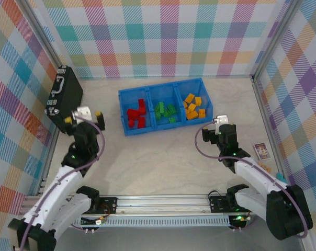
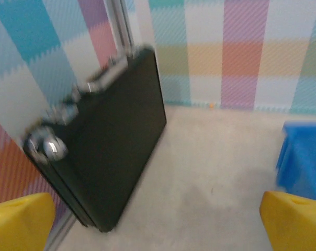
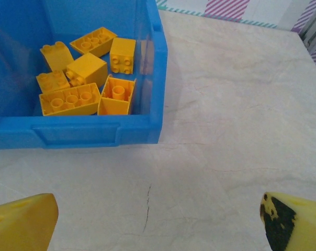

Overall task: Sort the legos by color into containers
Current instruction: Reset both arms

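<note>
Red, green and yellow-orange legos (image 1: 165,111) lie sorted in the blue bin (image 1: 147,130) near the bench's (image 1: 158,162) far edge. They look light, hard and slick, so pinch opposite flat sides. The left hand (image 1: 83,116) and right hand (image 3: 158,222) gape empty.

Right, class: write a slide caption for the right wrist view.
Yellow-orange studded plastic bricks sit in the bright blue plastic bin; right claw open.

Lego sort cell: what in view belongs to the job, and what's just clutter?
Job:
- red legos
- green legos
- yellow-orange legos
- blue bin

Lying about:
- black case
- printed card
</note>
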You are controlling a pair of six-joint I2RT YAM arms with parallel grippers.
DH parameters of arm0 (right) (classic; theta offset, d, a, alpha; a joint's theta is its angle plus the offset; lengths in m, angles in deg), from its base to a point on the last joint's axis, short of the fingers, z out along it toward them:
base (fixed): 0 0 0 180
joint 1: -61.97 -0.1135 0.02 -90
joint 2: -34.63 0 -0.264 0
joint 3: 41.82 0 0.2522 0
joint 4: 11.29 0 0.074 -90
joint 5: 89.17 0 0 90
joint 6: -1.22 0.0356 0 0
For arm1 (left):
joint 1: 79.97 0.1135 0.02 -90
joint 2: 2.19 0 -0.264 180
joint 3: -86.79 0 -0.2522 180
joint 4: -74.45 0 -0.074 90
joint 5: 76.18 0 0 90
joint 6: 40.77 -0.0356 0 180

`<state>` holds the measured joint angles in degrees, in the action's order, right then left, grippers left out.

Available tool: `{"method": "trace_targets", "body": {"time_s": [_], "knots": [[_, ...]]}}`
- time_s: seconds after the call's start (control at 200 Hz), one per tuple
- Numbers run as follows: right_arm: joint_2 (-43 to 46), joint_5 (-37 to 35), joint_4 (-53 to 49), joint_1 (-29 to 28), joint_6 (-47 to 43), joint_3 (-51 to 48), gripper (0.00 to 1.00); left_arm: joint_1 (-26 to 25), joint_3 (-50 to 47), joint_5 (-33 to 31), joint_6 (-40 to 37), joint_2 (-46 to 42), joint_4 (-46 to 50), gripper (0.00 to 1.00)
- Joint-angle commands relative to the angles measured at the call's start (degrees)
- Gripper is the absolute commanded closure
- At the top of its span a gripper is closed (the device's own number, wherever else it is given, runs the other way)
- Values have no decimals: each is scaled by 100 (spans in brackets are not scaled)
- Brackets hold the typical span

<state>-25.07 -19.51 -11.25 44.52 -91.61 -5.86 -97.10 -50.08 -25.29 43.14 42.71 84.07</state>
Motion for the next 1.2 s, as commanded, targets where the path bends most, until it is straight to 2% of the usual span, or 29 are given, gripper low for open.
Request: {"method": "trace_targets", "body": {"time_s": [0.0, 0.065, 0.205, 0.325, 0.395, 0.455, 0.49, 0.525, 0.55, 0.595, 0.63, 0.655, 0.68, 0.7, 0.735, 0.78, 0.865, 0.905, 0.945, 0.985, 1.195], "knots": [[-258, 532, 931, 113, -22, -101, 1, 116, -1348, 892, 147, 235, -2458, 0], [-430, 764, 1191, 186, -21, -153, 1, 236, -1657, 959, 159, 953, -3441, 0], [-929, 924, 1447, 269, 75, -136, 1, 318, -1500, 1076, 7, 2916, -5004, 0], [-1197, 1033, 1756, 312, 32, -132, 1, 394, -1085, 1199, -59, 4422, -5736, 0], [-1353, 1095, 2176, 383, -15, -182, 1, 630, -982, 1655, 281, 4059, -4824, 0], [-1573, 1306, 2387, 497, -58, -81, 1, 1064, -1086, 2418, 512, 4427, -5289, 0], [-1719, 1421, 1967, 592, -70, 161, 1, 1198, -1022, 2635, 520, 4717, -5684, 0], [-1898, 1517, 1812, 660, -141, 356, 1, 1242, -763, 2768, 605, 4506, -4816, 0], [-1999, 1534, 1715, 680, -219, 470, 1, 1253, -551, 2770, 617, 4453, -4240, 0], [-2164, 1513, 1847, 706, -532, 543, 1, 1244, -674, 2793, 551, 4608, -4795, 0], [-2312, 1543, 2155, 783, -634, 487, 1, 1248, -621, 2797, 585, 4547, -4565, 0], [-2481, 1586, 2669, 909, -513, 413, 1, 1247, -612, 2798, 591, 4539, -4522, 0], [-2499, 1489, 2423, 1043, -237, 542, 1, 1244, -636, 2779, 567, 4583, -4665, 0], [-2516, 1717, 2149, 1265, -8, 635, 1, 1247, -636, 2785, 561, 4584, -4671, 0], [-2695, 2282, 2493, 1628, 247, 577, 1, 1246, -617, 2790, 574, 4553, -4555, 0], [-2665, 2585, 2582, 1902, 429, 496, 1, 1242, -632, 2787, 561, 4579, -4662, 0], [-2931, 2754, 3696, 1903, 389, 75, 1, 1246, -633, 2783, 560, 4573, -4642, 0], [-2796, 2677, 3143, 1904, 364, 199, 1, 1247, -625, 2786, 570, 4563, -4613, 0], [-2902, 2667, 3520, 1900, 375, 135, 1, 1247, -628, 2784, 564, 4571, -4626, 0], [-2808, 2663, 3238, 1900, 360, 176, 1, 1244, -625, 2785, 560, 4571, -4616, 0], [-2827, 2671, 3340, 1901, 362, 152, 1, 1240, -616, 2777, 560, 4569, -4604, 0]]}}
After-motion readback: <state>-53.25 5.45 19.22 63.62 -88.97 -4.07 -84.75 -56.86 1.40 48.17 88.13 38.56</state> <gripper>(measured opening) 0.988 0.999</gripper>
